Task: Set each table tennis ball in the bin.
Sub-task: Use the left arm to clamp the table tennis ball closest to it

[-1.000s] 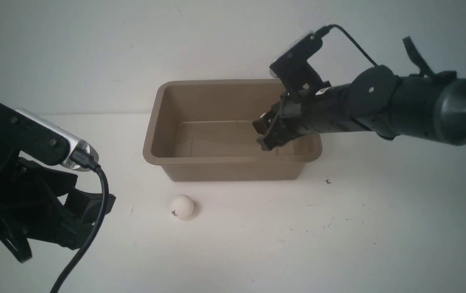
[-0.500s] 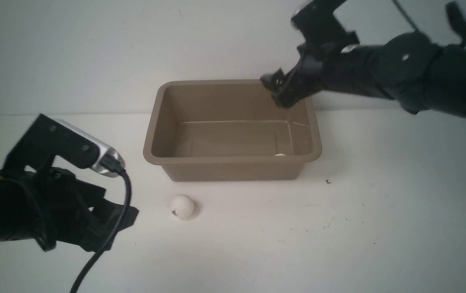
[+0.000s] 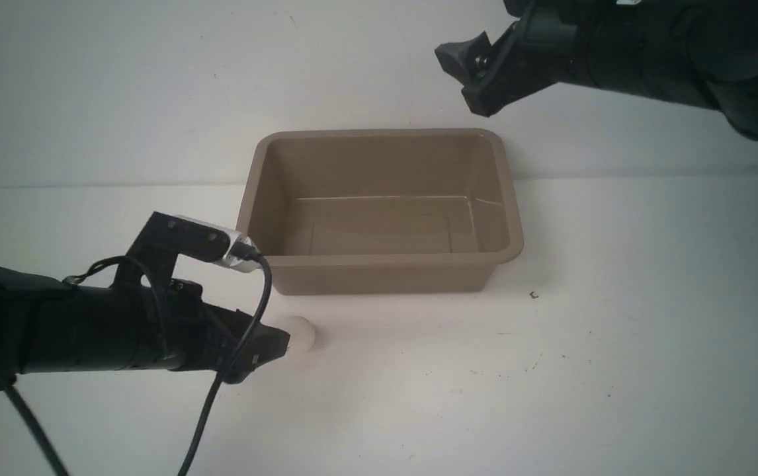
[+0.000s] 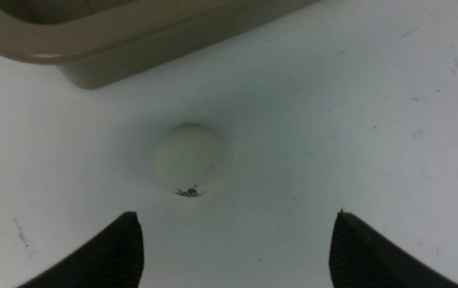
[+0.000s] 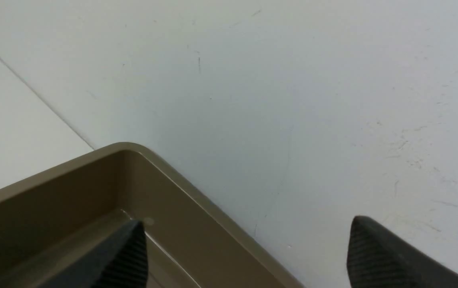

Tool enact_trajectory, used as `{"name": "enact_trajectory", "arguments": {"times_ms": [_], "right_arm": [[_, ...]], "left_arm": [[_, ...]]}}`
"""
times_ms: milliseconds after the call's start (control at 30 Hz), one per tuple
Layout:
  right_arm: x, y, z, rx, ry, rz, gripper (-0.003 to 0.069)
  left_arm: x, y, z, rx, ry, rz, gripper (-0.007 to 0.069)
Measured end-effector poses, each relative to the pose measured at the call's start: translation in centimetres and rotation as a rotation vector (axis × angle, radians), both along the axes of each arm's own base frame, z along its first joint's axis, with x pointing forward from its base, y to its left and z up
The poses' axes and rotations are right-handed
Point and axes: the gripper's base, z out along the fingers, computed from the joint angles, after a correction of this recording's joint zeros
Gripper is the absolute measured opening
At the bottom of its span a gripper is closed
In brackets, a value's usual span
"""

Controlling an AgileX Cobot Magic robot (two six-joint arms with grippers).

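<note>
Left gripper low over the table, jaws wide apart, holding nothing. White ball with a dark mark lies on the table just ahead of them, untouched. Taupe bin just behind the ball, centre. Right gripper high above the bin's far right corner, jaws spread wide, empty.

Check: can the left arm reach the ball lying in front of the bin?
Probably yes: the left gripper stands open and the ball lies just ahead of it, with nothing between.
</note>
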Motion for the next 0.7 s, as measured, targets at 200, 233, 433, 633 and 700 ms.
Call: {"name": "enact_trajectory", "arguments": {"times_ms": [200, 233, 433, 633, 700], "right_arm": [[0.0, 0.0, 0.0, -0.005, 0.003, 0.006, 0.0596], [0.0, 0.0, 0.0, -0.005, 0.003, 0.006, 0.0594], [0.0, 0.0, 0.0, -0.004, 0.002, 0.005, 0.0591], [0.0, 0.0, 0.0, -0.005, 0.001, 0.005, 0.0591], [0.0, 0.0, 0.0, -0.005, 0.001, 0.005, 0.0591]], "left_arm": [[1.4, -0.1, -2.1, 0.034, -0.01, 0.044, 0.0563], [1.5, -0.4, -2.5, 0.046, -0.008, 0.026, 0.0563], [2.4, -2.4, -4.1, 0.066, 0.014, -0.05, 0.0563], [3.9, -2.7, -3.9, 0.096, -0.017, -0.042, 0.0563], [4.2, -2.6, -3.7, 0.111, -0.031, -0.036, 0.0563]]}}
